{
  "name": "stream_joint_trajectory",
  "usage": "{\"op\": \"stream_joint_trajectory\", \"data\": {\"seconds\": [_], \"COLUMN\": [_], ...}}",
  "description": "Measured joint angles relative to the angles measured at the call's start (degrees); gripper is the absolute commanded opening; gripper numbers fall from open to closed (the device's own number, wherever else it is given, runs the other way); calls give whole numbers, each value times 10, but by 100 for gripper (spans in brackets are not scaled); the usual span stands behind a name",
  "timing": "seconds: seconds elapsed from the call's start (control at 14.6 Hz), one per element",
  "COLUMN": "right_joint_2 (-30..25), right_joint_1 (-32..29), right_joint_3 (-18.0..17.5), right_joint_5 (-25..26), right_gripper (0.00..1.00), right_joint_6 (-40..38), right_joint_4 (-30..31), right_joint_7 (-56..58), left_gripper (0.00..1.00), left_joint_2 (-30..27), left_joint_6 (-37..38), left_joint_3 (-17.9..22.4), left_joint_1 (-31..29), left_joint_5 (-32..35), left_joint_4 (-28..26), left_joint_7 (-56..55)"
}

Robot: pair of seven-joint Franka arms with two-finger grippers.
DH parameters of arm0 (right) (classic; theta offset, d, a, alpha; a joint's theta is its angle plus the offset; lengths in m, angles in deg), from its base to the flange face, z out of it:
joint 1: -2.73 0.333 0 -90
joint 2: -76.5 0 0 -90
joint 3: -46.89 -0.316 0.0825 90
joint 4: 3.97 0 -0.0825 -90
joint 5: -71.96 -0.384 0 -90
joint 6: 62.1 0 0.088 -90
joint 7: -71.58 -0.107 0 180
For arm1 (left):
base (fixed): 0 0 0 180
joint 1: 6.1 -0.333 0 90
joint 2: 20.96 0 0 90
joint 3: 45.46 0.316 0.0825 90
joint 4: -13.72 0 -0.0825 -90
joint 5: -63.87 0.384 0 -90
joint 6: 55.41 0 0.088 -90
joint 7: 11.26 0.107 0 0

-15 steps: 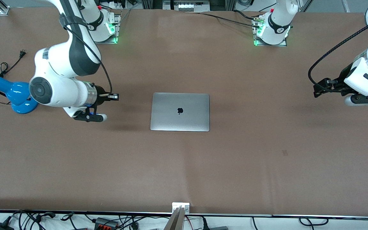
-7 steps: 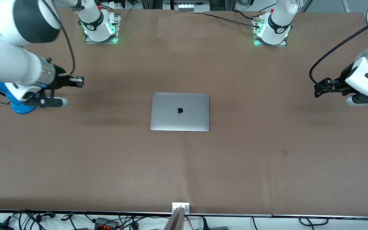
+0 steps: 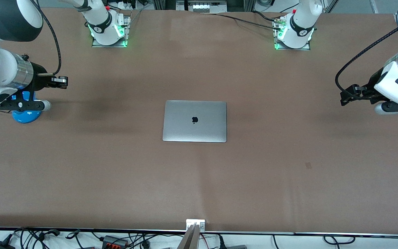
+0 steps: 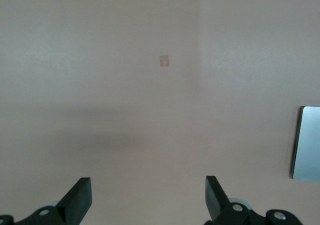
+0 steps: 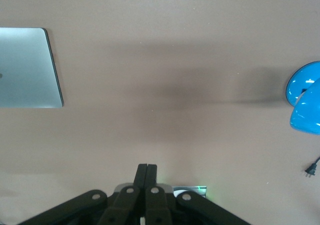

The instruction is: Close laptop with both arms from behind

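The laptop lies flat in the middle of the bench, its lid already down. It is slim silver-grey metal with a black logo, and it looks stiff, smooth and rather slippery; pushing on the lid's broad face seems safer than pinching an edge. The left hand, released, hangs over the bench's left-arm end. The right hand, clenched on nothing, is beside the blue lamp.

The left gripper hangs over the bare brown counter, its two black fingers spread wide apart. Well off to one side, a silver laptop edge lies flat.
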Motion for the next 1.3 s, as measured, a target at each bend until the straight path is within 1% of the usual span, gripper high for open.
{"op": "stream_joint_trajectory", "data": {"seconds": [0.07, 0.14, 0.41, 0.75, 0.82, 0.89, 0.96, 1.16, 1.23, 1.3], "right_joint_2": [0, 0, 0, 0, 0, -1, -5, -31, -44, -57], "right_joint_1": [0, -1, -20, -36, -40, -56, -93, -270, -302, -315], "right_joint_3": [0, 1, 3, 3, 1, -11, -46, -231, -270, -290], "right_joint_5": [1, 1, 2, 8, 16, 24, 31, 70, 78, 81], "right_gripper": [50, 99, 100, 100, 100, 100, 100, 100, 100, 100], "right_joint_6": [0, 0, 0, 25, 37, 52, 67, 91, 96, 101], "right_joint_4": [0, 0, 0, -9, -11, -12, -11, 5, 15, 25], "right_joint_7": [16, 29, 76, 95, 96, 96, 97, 104, 104, 104], "left_gripper": [100, 100, 100, 100, 100, 100, 100, 100, 100, 100], "left_joint_2": [-1, -1, -2, -2, -2, -2, -2, -3, -3, -3], "left_joint_6": [0, 0, 0, 2, 2, 3, 4, 4, 4, 4], "left_joint_3": [0, -1, -1, -1, -2, -2, -2, -3, -4, -4], "left_joint_1": [-1, -2, -9, -12, -12, -12, -12, -12, -12, -12], "left_joint_5": [-1, -1, -1, -2, -2, -2, -2, -2, -2, -2], "left_joint_4": [0, 0, 0, 0, 0, 0, 0, 0, 0, 0], "left_joint_7": [1, 7, 64, 75, 75, 76, 76, 76, 76, 76]}}
